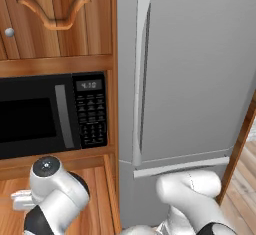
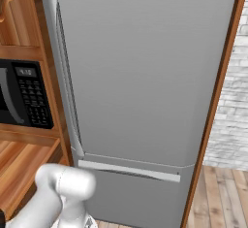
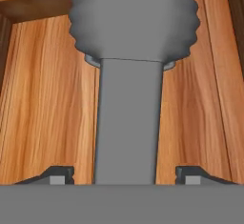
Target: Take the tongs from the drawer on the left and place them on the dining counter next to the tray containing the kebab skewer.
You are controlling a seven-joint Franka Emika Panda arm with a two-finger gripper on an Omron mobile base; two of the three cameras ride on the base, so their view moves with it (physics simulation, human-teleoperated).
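Note:
In the hand view the grey metal tongs (image 3: 127,123) lie lengthwise on the plank floor of the wooden drawer (image 3: 47,104), their scalloped head pointing away from me. My gripper (image 3: 125,175) is open right over them. One dark fingertip (image 3: 59,174) stands to each side of the flat handle strip, with a gap of wood showing between pad and metal on both sides. The left base view shows my forearm and wrist (image 1: 50,191) reaching down at the lower left. The dining counter, the tray and the kebab skewer are out of view.
A black microwave (image 1: 50,114) sits in a wooden niche just above where my arm reaches, with an arched cabinet door (image 1: 55,14) over it. A tall grey fridge (image 2: 140,76) stands to the right. Beyond it are a wooden floor and a brick wall (image 2: 235,105).

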